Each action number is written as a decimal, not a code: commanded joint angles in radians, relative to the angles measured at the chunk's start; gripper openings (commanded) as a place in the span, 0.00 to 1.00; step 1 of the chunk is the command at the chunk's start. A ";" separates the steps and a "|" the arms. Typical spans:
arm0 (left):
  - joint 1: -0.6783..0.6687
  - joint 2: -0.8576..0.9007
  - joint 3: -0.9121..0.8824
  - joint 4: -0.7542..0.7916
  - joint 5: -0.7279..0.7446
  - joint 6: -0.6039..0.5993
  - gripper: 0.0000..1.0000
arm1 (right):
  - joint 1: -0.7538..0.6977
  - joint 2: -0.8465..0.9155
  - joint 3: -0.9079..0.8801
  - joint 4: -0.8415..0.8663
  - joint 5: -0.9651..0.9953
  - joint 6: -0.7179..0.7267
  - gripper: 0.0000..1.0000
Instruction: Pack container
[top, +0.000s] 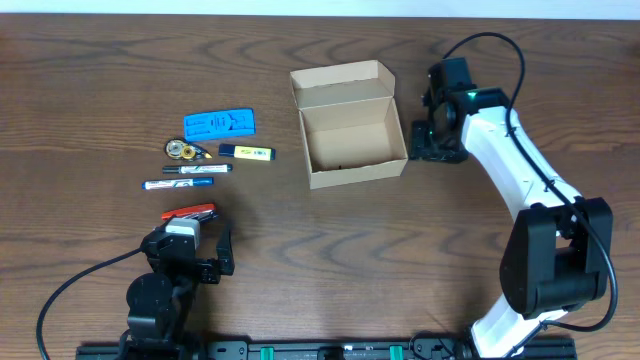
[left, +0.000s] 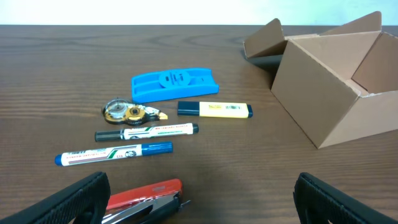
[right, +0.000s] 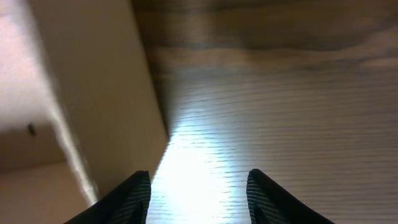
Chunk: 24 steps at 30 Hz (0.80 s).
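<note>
While 6 loose items are laid out on the table (top: 90, 70) at left, packing is judged barely begun: 1 blue marker (top: 178, 184), 1 black marker (top: 197, 169), 1 tape roller (top: 184, 150), 1 blue case (top: 218, 123), 1 highlighter (top: 246, 152), 1 red tool (top: 188, 213) (perhaps a stapler). Near that tool the left gripper (top: 190, 255) is held spread and empty; a descent onto it is called for next. Right of centre, 1 container (top: 355, 173) is stood open, with the right gripper (top: 437, 142) unclenched and empty just beside its right wall.
</note>
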<state>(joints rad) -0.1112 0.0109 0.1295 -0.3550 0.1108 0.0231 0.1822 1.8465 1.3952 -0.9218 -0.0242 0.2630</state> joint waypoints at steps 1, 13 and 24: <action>0.006 -0.005 -0.023 -0.003 -0.014 0.000 0.95 | 0.029 0.005 -0.002 -0.001 -0.033 -0.002 0.53; 0.006 -0.005 -0.023 -0.003 -0.014 0.000 0.95 | 0.032 -0.058 0.064 -0.141 0.035 -0.034 0.56; 0.006 -0.005 -0.023 -0.003 -0.014 0.000 0.95 | 0.019 -0.446 0.104 -0.209 -0.032 -0.086 0.67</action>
<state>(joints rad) -0.1112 0.0109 0.1295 -0.3546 0.1108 0.0231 0.2115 1.4673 1.4910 -1.1080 -0.0132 0.1978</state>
